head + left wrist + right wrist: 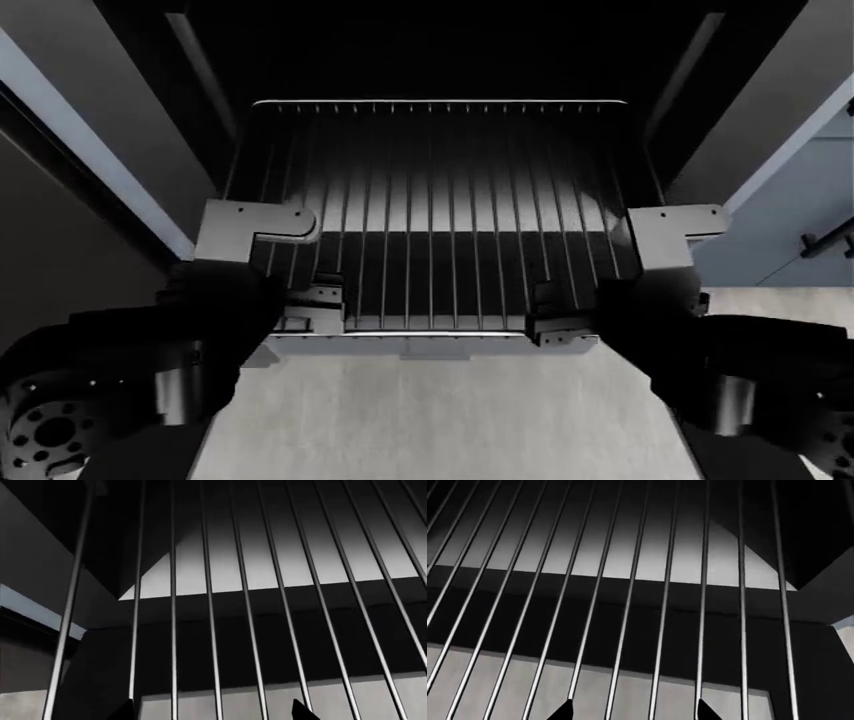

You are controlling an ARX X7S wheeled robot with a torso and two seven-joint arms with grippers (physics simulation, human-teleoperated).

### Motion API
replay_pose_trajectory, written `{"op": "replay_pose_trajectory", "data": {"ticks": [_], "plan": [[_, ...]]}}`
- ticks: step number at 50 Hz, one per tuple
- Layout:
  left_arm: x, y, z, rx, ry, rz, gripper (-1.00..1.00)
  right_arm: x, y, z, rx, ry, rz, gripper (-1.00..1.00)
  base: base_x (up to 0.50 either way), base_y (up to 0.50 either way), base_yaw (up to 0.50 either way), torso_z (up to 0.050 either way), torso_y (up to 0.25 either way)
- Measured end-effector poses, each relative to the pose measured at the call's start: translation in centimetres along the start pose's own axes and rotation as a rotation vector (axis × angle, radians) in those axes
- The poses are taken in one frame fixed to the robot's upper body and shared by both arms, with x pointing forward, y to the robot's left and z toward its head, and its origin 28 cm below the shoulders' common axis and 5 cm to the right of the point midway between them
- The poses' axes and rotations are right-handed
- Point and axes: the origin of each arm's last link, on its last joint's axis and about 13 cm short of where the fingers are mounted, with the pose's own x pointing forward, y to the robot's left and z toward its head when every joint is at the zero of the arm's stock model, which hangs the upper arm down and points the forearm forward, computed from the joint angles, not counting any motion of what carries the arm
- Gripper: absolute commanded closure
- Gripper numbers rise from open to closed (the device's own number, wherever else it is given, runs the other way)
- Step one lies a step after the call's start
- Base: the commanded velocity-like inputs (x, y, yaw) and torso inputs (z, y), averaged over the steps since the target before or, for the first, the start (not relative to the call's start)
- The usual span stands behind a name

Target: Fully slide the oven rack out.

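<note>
The oven rack (441, 220), a wide grid of thin silvery wires in a rounded frame, sticks well out of the dark oven cavity (441, 50) toward me. My left gripper (318, 305) is at the rack's front left corner and my right gripper (554, 318) is at its front right corner. In the left wrist view the rack wires (173, 605) run away from the gripper (212, 712), whose two dark fingertips stand wide apart with several wires between them. The right wrist view shows the same: wires (704, 580) and spread fingertips of the gripper (634, 712).
Pale grey brackets (254, 225) (674, 228) sit over the rack's side edges. Blue-grey cabinet fronts stand to the right of the oven, with a dark handle (827, 240). A pale grey surface (427, 420) lies below the rack's front edge.
</note>
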Motion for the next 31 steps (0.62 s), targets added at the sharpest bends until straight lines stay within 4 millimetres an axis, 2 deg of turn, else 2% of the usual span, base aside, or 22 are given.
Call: {"op": "replay_pose_trajectory", "data": {"ticks": [23, 31], "plan": [[-4.4, 0.3, -3.3, 0.02, 0.062, -0.039, -1.0, -4.2, 0.7, -4.4, -0.058, 0.019, 0.012, -1.0, 0.0, 0.0, 0.0, 0.0, -0.013], [-5.2, 0.3, -3.7, 0.02, 0.082, -0.039, -1.0, -5.0, 0.8, -5.5, -0.031, 0.006, 0.011, -1.0, 0.0, 0.0, 0.0, 0.0, -0.013]]}}
